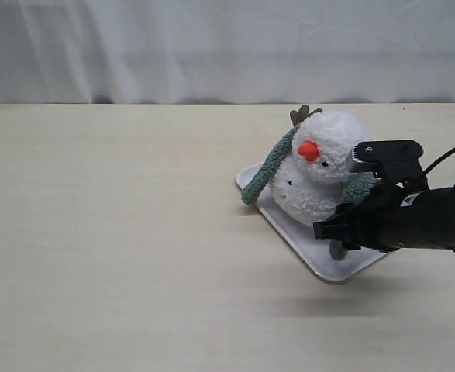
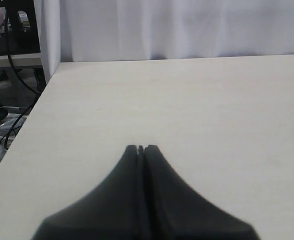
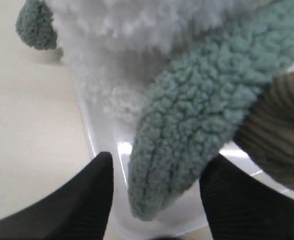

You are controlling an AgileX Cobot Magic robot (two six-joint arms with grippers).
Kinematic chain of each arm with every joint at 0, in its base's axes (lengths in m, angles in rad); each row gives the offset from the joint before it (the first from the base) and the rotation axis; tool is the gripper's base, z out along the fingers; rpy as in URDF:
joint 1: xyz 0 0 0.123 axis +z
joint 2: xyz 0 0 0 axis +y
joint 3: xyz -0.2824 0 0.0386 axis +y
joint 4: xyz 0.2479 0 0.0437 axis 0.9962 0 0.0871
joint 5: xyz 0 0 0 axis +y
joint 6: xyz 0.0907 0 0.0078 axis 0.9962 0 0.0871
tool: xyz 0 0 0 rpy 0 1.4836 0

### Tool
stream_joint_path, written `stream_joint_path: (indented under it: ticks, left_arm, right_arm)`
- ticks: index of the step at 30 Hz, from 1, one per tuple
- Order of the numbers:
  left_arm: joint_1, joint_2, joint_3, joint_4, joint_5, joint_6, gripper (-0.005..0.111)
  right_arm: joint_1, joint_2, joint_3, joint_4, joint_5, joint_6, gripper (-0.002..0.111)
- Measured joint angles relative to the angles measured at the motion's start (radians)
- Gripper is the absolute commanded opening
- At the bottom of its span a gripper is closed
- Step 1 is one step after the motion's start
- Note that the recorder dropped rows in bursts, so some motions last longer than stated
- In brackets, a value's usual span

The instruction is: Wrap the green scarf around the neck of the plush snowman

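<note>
Your right gripper (image 3: 157, 210) is open, its fingers straddling one hanging end of the green scarf (image 3: 197, 115) without pinching it. That end points down onto the white tray (image 3: 99, 145), and its long axis runs up toward the snowman's neck (image 1: 308, 172). The plush snowman (image 1: 312, 198) stands on the tray toward the right edge of the desk (image 1: 118, 256). The fuzzy, ribbed, sage-green scarf lies behind the neck, both ends loose and uncrossed in front. Your left gripper (image 2: 141, 148) is closed over bare desk, so the right arm is nearer.
</note>
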Motion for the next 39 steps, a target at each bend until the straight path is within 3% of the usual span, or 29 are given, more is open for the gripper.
stream_joint_path:
  ticks: [3, 10, 22, 31, 39]
  left_arm:
    - [0.000, 0.000, 0.000, 0.000, 0.000, 0.000, 0.000]
    - [0.000, 0.000, 0.000, 0.000, 0.000, 0.000, 0.000]
    - [0.000, 0.000, 0.000, 0.000, 0.000, 0.000, 0.000]
    - [0.000, 0.000, 0.000, 0.000, 0.000, 0.000, 0.000]
    - [0.000, 0.000, 0.000, 0.000, 0.000, 0.000, 0.000]
  right_arm:
    - [0.002, 0.051, 0.000, 0.000, -0.027, 0.014, 0.048]
    - [0.002, 0.112, 0.000, 0.000, -0.063, 0.016, 0.004]
    - [0.002, 0.093, 0.000, 0.002, 0.101, -0.011, 0.004]
    - [0.002, 0.093, 0.000, 0.090, 0.013, -0.009, 0.004]
    - [0.002, 0.093, 0.000, 0.098, 0.079, -0.029, 0.004]
